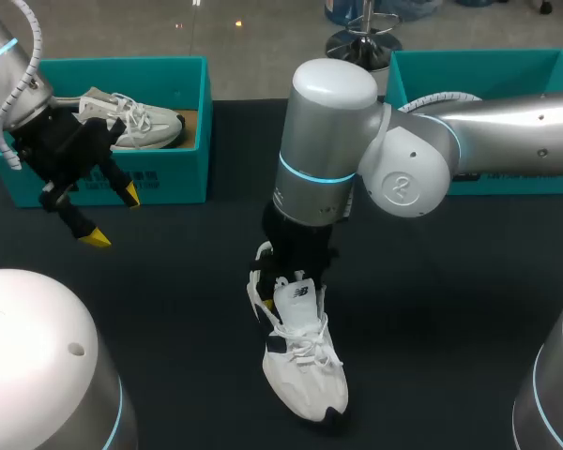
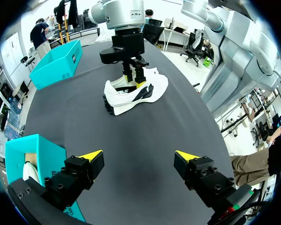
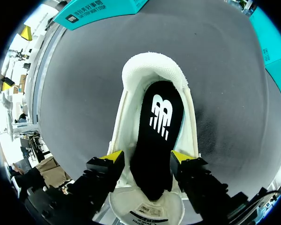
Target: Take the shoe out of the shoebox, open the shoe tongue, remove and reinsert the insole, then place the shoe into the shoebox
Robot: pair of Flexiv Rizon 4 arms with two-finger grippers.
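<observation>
A white shoe [image 1: 305,366] with black trim lies on the dark table near the front middle, its tongue pulled forward. Its black insole [image 3: 157,126] sits inside the shoe, down its opening. My right gripper [image 3: 147,157] hangs over the heel opening, open, one yellow tip on each side of the insole. From the left wrist the same shoe [image 2: 136,91] shows with my right gripper [image 2: 133,77] down in it. My left gripper [image 1: 113,216] hovers open and empty in front of the left shoebox [image 1: 113,178], far from the shoe.
The left teal shoebox holds a second white shoe [image 1: 136,122]. Another teal shoebox [image 1: 479,75] stands at the back right, behind my right arm. The table [image 1: 188,309] is dark cloth between the boxes and the front edge.
</observation>
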